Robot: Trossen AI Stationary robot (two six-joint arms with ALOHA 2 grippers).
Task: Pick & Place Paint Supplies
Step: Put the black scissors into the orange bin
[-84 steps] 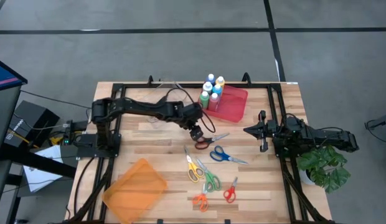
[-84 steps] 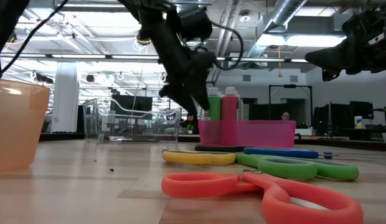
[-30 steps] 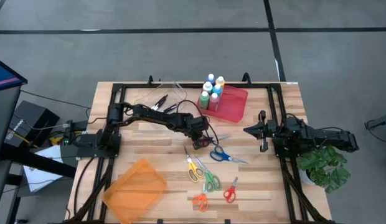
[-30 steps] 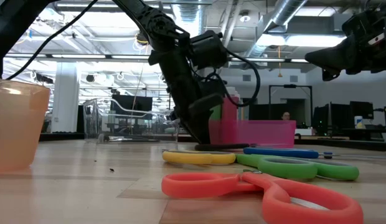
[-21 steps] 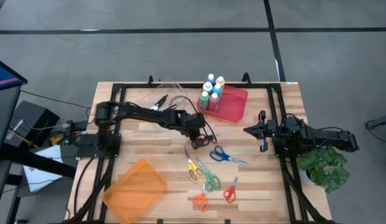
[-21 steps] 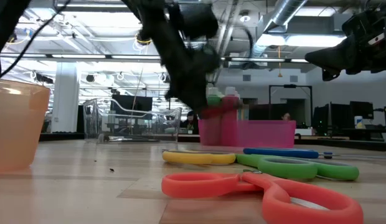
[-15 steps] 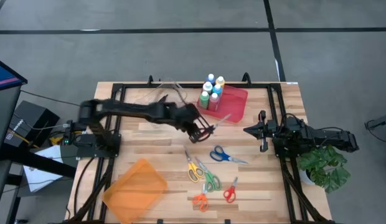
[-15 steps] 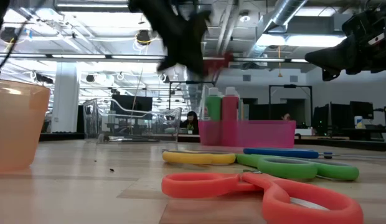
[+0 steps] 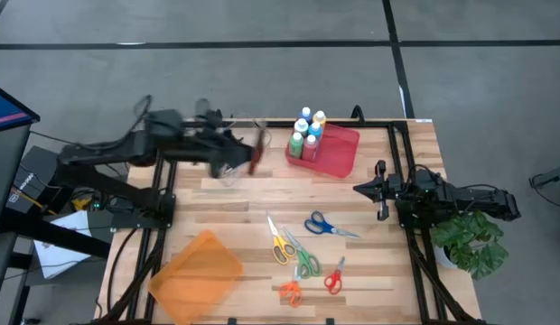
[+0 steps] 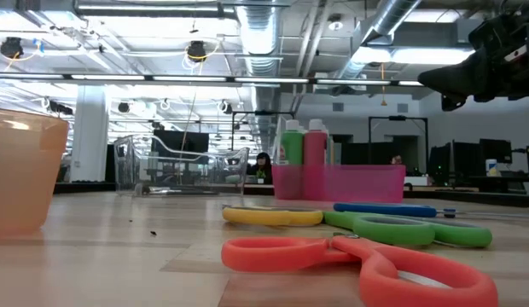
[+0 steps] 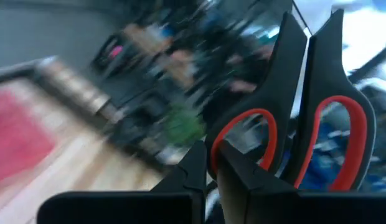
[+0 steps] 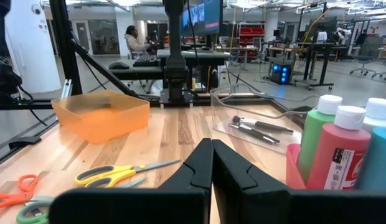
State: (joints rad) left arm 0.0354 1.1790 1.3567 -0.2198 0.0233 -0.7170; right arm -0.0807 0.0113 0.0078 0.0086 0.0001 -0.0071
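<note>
Several paint bottles (image 9: 307, 129) with white caps stand upright in a red tray (image 9: 339, 153) at the table's far middle; they also show in the right wrist view (image 12: 333, 146). My left gripper (image 9: 248, 152) is raised high over a clear container (image 9: 224, 153) at the far left. It is shut on black scissors with red-lined handles (image 11: 317, 124). My right gripper (image 9: 381, 190) waits shut at the right side, holding nothing. My left gripper pinches the near rim of one handle loop (image 11: 213, 144) of the black-and-red scissors between its two fingers. The fingers point about level. The scissors stick out beyond the fingertips, handles nearest the fingers, lifted clear of the table.
Several coloured scissors (image 9: 303, 244) lie loose on the table's near middle. An orange bin (image 9: 197, 275) sits near left. The clear container holds a few dark tools (image 12: 255, 127). A green plant (image 9: 470, 239) stands by the right arm.
My left gripper has lifted the black-and-red scissors off the table beside the red tray. It has risen fast and swung toward the far left, over the clear container. It has also tipped from pointing down to about level.
</note>
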